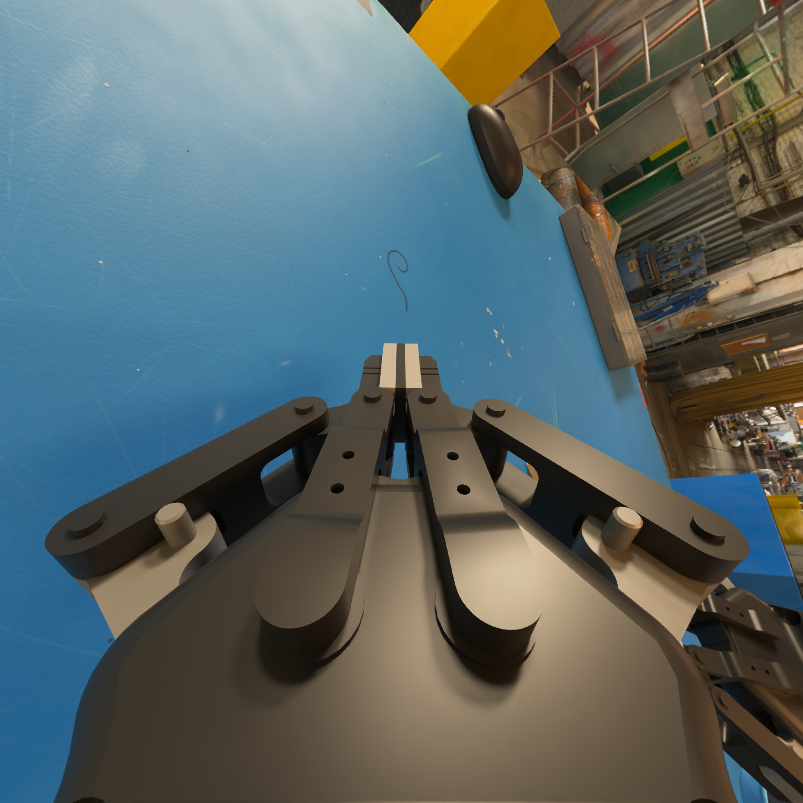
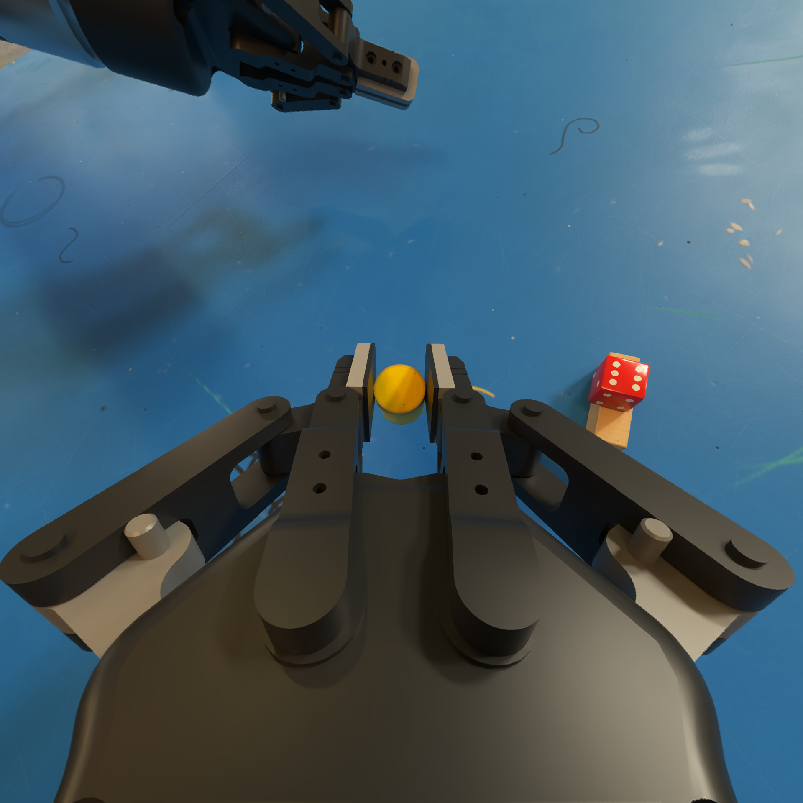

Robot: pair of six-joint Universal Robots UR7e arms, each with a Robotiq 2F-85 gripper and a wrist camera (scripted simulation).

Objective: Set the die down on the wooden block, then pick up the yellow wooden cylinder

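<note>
In the right wrist view, my right gripper [image 2: 399, 386] has its pads against both sides of the yellow wooden cylinder [image 2: 399, 389], seen end-on from above. I cannot tell whether the cylinder is off the blue table [image 2: 434, 239]. To its right, a red die [image 2: 619, 384] with white pips sits on top of a light wooden block [image 2: 608, 428]. My left gripper [image 1: 399, 365] is shut and empty above bare table; it also shows at the top of the right wrist view [image 2: 386, 82].
In the left wrist view, a yellow box [image 1: 482, 48] stands at the table's far edge, with a dark oval object [image 1: 495, 150] and a flat grey slab [image 1: 602, 287] along the right edge. Part of the right gripper [image 1: 747, 660] shows at lower right.
</note>
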